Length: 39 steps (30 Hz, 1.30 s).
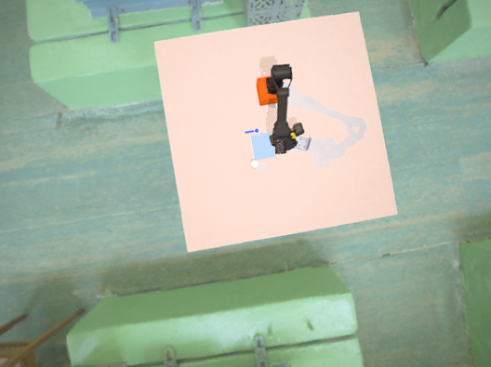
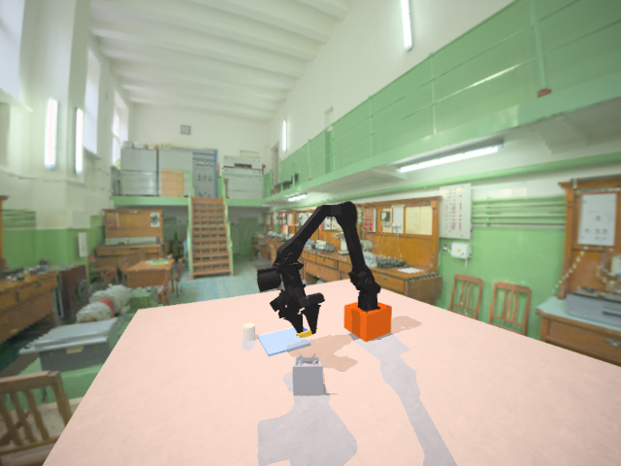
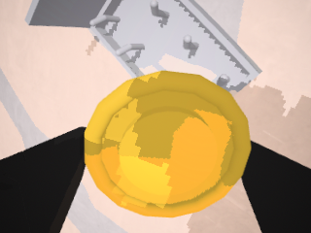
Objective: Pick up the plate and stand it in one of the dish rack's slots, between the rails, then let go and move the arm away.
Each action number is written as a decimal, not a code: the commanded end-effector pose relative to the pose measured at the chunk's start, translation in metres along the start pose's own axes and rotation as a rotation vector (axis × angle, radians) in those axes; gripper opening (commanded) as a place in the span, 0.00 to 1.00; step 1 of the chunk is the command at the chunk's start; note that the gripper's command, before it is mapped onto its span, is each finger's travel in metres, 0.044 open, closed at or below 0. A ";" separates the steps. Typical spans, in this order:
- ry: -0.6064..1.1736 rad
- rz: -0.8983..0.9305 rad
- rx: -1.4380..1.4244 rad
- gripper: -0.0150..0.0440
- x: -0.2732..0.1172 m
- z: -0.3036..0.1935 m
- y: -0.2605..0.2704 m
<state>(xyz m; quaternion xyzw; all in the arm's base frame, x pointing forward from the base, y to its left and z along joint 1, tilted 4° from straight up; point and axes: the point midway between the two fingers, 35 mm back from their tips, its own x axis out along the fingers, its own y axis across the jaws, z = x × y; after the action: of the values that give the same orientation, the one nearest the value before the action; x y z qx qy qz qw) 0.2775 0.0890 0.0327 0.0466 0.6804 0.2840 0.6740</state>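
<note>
The yellow plate (image 1: 292, 135) (image 2: 304, 333) (image 3: 167, 112) is held off the table by opposite sides of its rim. Its round face is turned to the wrist camera; it is not upright, and its exact tilt is unclear. My gripper (image 2: 307, 329) (image 3: 166, 143) is shut on it, with one black finger at each side. The grey dish rack (image 1: 303, 143) (image 2: 308, 380) (image 3: 63, 11) stands on the table. In the wrist view it lies beyond the plate's upper edge, with several short pegs showing and its near part hidden by the plate. The plate is outside the rack.
A light blue square (image 1: 263, 146) (image 2: 280, 342) lies flat beside the rack. A white cylinder (image 1: 254, 164) (image 2: 248, 332) stands near its corner. A thin blue item (image 1: 249, 132) lies beyond its opposite edge. The orange arm base (image 1: 264, 93) (image 2: 367, 323) stands farther off.
</note>
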 end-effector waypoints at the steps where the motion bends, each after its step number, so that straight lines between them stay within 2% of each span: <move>1: -0.024 0.062 -0.071 0.25 0.008 -0.001 -0.004; 22: -0.315 0.322 -0.490 0.25 0.035 -0.005 -0.024; 39: -0.696 0.375 -0.821 0.25 0.039 -0.012 -0.033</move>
<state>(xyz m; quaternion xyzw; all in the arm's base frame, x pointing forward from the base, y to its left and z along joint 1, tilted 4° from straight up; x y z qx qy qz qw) 0.2757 0.0764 -0.0175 -0.0019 0.2709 0.6026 0.7507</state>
